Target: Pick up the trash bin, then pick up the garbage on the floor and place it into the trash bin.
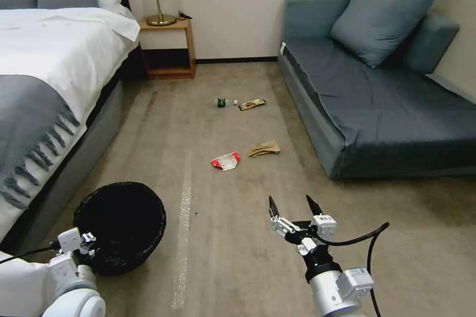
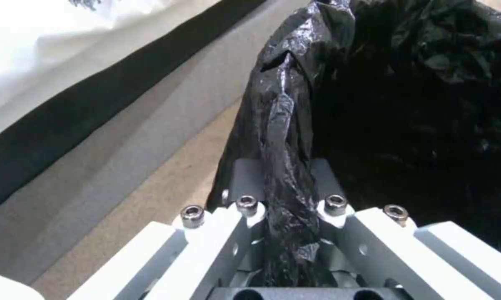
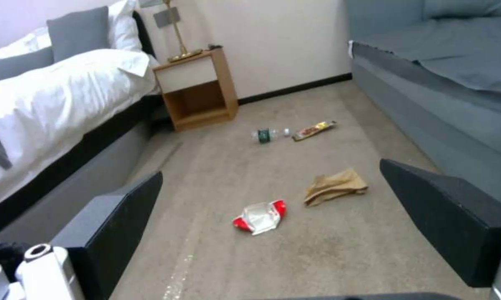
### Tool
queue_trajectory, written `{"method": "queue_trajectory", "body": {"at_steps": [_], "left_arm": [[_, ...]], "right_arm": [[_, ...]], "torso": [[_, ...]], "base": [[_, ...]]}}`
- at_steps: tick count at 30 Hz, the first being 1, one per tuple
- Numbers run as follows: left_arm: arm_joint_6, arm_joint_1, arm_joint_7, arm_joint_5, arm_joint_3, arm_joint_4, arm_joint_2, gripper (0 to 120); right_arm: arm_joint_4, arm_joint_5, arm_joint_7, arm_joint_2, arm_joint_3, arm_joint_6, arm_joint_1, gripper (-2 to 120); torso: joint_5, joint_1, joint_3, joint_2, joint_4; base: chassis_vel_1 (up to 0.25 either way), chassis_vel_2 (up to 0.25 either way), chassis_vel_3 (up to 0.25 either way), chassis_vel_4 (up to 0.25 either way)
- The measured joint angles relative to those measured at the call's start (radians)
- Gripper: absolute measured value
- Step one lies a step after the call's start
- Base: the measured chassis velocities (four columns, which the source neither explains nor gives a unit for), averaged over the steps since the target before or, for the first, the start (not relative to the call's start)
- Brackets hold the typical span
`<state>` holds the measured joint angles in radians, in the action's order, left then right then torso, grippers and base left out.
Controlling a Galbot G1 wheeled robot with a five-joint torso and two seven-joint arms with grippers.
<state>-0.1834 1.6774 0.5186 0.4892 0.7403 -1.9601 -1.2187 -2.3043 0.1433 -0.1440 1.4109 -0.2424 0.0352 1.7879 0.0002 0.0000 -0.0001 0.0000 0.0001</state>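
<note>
The red-and-white packet (image 1: pixel 225 161) lies flat on the carpet ahead of the right hand (image 1: pixel 294 203) and a little toward the robot's left, with bare floor between them. The right hand hangs over the carpet with its two dark fingers spread wide and nothing between them. Just to the packet's right sits the tan paper bag (image 1: pixel 264 148), also ahead of that hand; in the right wrist view both lie between the spread fingers, so either looks a plain forward reach. The right hand is the nearer one to all the litter. Farther on, well apart from both hands, the clear bottle (image 1: pixel 224 102) lies on its side, its long axis running left to right, with the snack wrapper (image 1: pixel 252 104) just beside its cap end.

The trash bin (image 1: pixel 121 228) stands at the robot's left, near the bed (image 1: pixel 44 59). The left hand (image 2: pixel 286 200) is clamped on the bin's bag-covered rim, a fold of black liner pinched between its fingers. The bin's inside looks dark, and I can make out no litter in it.
</note>
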Motion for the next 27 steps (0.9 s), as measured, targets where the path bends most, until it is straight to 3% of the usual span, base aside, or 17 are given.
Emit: {"method": "queue_trajectory", "body": {"at_steps": [27], "left_arm": [[0.036,-0.015,-0.003,0.002,-0.002,0.055,0.009,6]], "right_arm": [[0.044,-0.027,0.018,0.011,-0.003,-0.029,0.000,100]], "torso": [[-0.0002,0.000,0.000,0.000,0.0000]], "base": [[-0.076,0.077,0.077,-0.069]]}}
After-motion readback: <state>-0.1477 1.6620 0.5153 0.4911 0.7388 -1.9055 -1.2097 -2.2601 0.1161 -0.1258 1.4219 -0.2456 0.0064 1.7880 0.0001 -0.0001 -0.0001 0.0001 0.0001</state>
